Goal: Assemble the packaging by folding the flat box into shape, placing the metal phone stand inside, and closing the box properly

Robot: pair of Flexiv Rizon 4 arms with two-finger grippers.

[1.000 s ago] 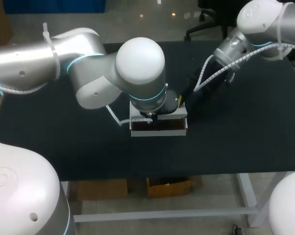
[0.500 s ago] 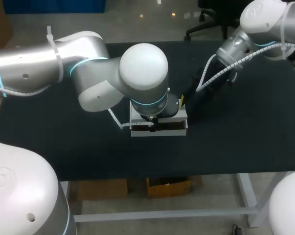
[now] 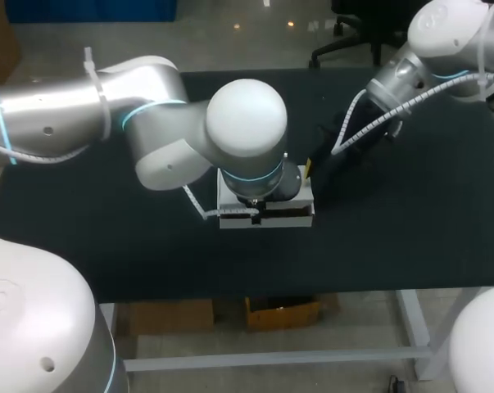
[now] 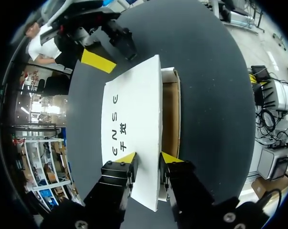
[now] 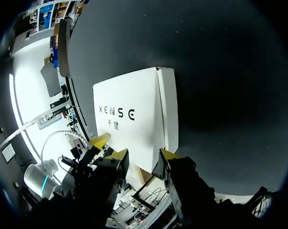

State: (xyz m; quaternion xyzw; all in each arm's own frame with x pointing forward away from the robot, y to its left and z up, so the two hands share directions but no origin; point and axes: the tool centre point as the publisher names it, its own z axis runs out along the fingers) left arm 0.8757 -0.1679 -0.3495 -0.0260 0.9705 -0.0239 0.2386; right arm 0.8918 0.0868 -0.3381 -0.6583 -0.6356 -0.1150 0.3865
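The white box (image 3: 267,219) stands mid-table, mostly hidden under my left arm's wrist in the head view. Its printed white lid (image 4: 134,119) leans low over the brown inside (image 4: 170,119). No phone stand shows. My left gripper (image 4: 147,160) is open, its fingers standing either side of the lid's free edge at the near end. My right gripper (image 5: 143,155) is open at the lid's (image 5: 132,114) other end, with the corner just ahead of its fingers. It shows as a yellow tip (image 3: 308,168) right of the box.
The black table (image 3: 410,229) stretches bare to the right and left of the box. My left arm's elbow and wrist (image 3: 247,123) loom over the box. My right arm's cable loop (image 3: 353,123) hangs above the far right part.
My left arm has shifted slightly to the right over the box. Less of the brown inside shows in the head view than before. The right arm has barely moved.
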